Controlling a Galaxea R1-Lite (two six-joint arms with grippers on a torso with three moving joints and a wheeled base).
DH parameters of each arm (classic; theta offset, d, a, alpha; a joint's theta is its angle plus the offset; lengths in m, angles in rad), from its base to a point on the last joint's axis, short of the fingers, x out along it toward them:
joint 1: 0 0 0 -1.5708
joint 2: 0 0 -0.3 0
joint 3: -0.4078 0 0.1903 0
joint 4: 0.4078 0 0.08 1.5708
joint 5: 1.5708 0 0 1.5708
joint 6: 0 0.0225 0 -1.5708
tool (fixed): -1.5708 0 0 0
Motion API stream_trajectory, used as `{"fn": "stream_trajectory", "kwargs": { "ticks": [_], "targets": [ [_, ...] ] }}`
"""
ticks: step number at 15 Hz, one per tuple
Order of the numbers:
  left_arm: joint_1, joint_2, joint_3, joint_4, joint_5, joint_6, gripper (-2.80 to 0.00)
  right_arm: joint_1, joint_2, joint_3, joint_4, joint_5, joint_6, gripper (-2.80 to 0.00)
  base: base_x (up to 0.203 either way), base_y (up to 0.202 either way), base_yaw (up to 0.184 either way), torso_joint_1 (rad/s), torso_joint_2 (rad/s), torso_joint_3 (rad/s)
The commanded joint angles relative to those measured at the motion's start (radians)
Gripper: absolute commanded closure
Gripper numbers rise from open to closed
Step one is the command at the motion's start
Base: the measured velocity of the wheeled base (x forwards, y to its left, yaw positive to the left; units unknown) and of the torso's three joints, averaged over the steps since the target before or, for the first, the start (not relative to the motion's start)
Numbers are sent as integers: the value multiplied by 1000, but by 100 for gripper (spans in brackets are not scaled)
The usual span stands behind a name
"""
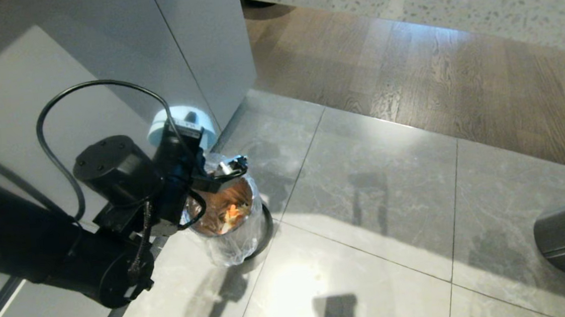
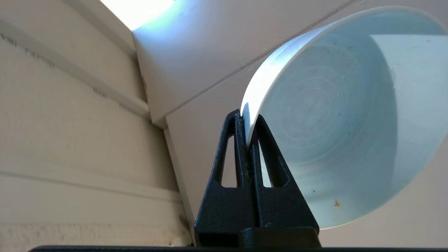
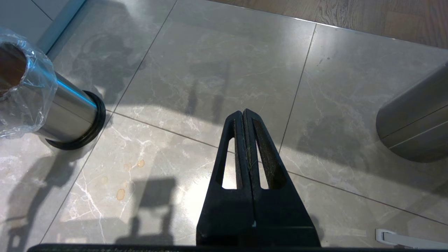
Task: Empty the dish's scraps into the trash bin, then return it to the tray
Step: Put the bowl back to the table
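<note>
The left hand is pinching the rim of the dish between its two black fingers. The fingers are squeezed tight on the thin edge. The dish is pale blue and shiny, and it is standing up on its side, not lying flat. Its inside is almost bare, with only a few tiny specks and one small orange crumb near the rim.

In the head view, the dish is sitting up high, just above and behind the trash bin, close to the grey cabinet wall. The left hand and its black arm are reaching in from the left side, over the near edge of the bin.

The trash bin is standing on the grey tile floor. A crinkly clear bag is wrapped over its rim. The scraps are lying inside the bin, orange and pale yellow bits on the brown inside.

The right hand is hanging over the floor, well apart from the bin, with its fingers pressed together and nothing in them. A bigger steel can is standing off to the right. The tray is not showing in any view.
</note>
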Motion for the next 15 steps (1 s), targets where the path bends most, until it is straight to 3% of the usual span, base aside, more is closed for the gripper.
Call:
{"fn": "stream_trajectory", "kwargs": {
  "ticks": [1,4,6,11,15],
  "targets": [
    [4,-48,30,-22,36,10,0,0,0,1,-1,0,0,0,0,0,0,0,0,0],
    [5,-120,78,62,136,-28,0,0,0,1,-1,0,0,0,0,0,0,0,0,0],
    [31,-159,81,203,151,-135,0,0,0,0,-1,0,0,0,0,0,0,0,0,0],
    [140,-312,98,665,150,-604,0,0,0,0,-1,0,2,0,0,0,0,0,0,0],
    [209,-470,181,860,151,-908,0,0,0,0,-1,0,1,0,0,0,0,0,0,0]
  ]
}}
